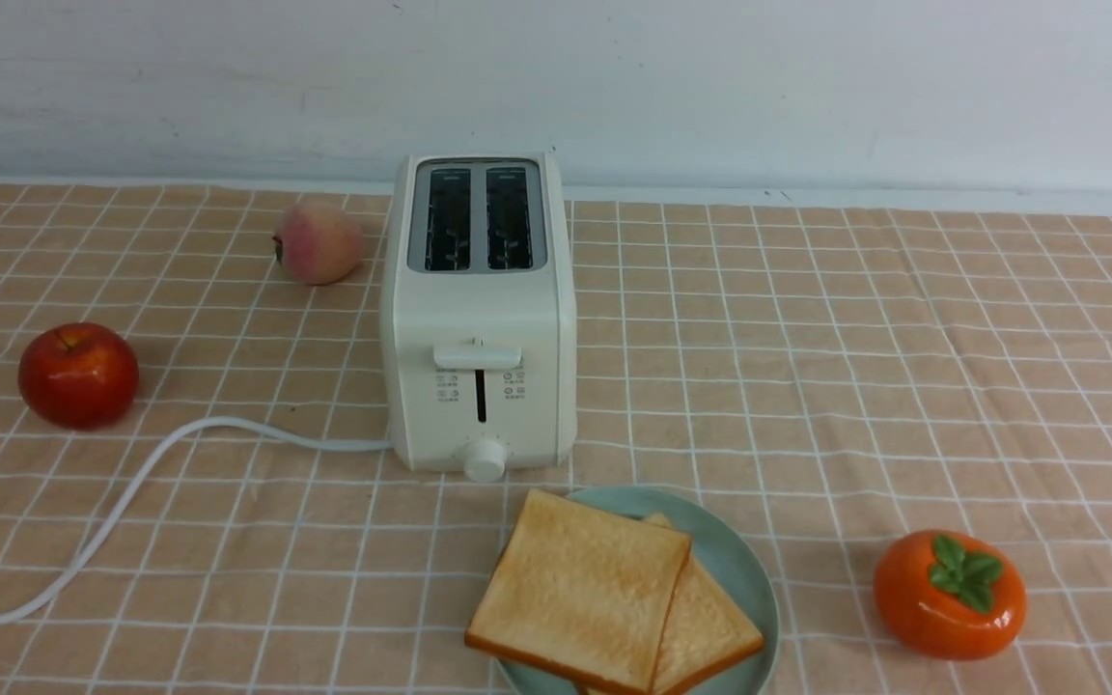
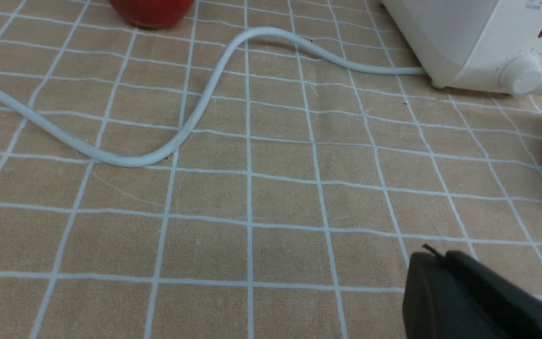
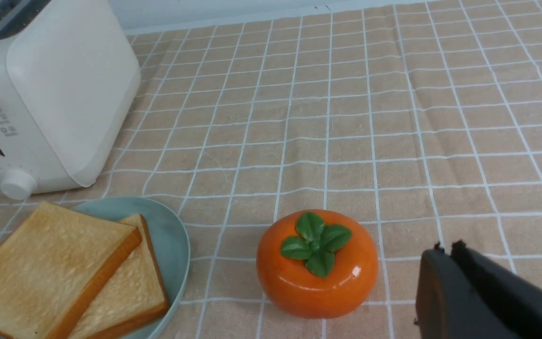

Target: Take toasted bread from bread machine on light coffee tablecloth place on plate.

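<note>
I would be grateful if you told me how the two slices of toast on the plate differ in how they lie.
The upper slice lies on top, while the lower slice is partly covered by it. The upper slice reaches past the rim of the plate towards the left; the lower slice's visible part stays within it. Both are golden with browner crusts.

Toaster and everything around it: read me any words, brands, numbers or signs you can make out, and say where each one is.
Toaster, front face beside the lever slot: small printed icons with tiny captions, too small to read.
Toaster knob: faint marks around it, too small to read.
No other text shows in any view.
</note>
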